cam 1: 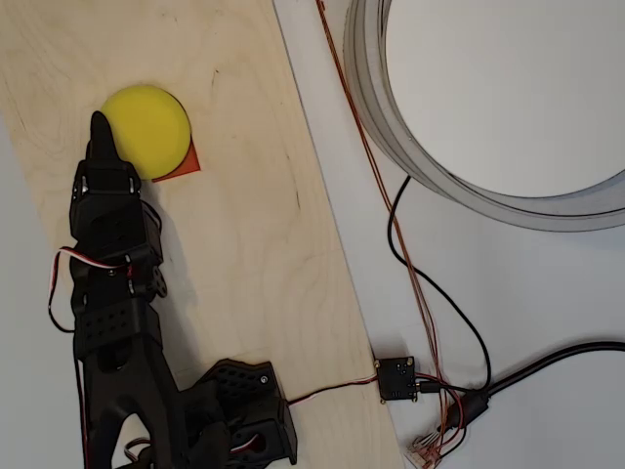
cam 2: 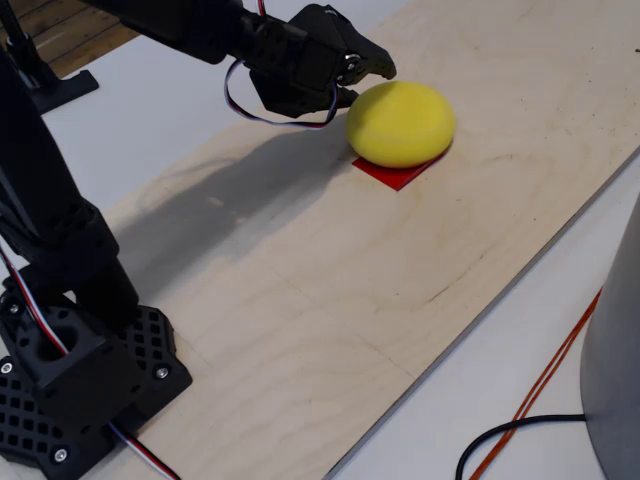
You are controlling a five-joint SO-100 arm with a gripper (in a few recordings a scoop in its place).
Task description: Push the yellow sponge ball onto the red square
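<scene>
The yellow sponge ball (cam 1: 147, 132) covers most of the red square (cam 1: 186, 164). The gripper (cam 1: 101, 132), fingers apart, touches the ball's side; further shoving could roll it off.

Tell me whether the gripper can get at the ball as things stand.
Probably yes: the gripper already sits against the ball, which rests over the red square, with nothing between them.

— Surface? 
— Pale plywood board (cam 1: 244, 195) lying on a white surface (cam 1: 547, 293).
— On the board? 
— Yellow sponge ball (cam 1: 148, 131), sitting partly over the red square (cam 1: 187, 162); black arm base (cam 2: 75, 385) at one end.
— On the white? 
— Large grey ring (cam 1: 391, 127), black cable (cam 1: 439, 303), orange wire (cam 1: 361, 147), small black module (cam 1: 396, 378).
</scene>
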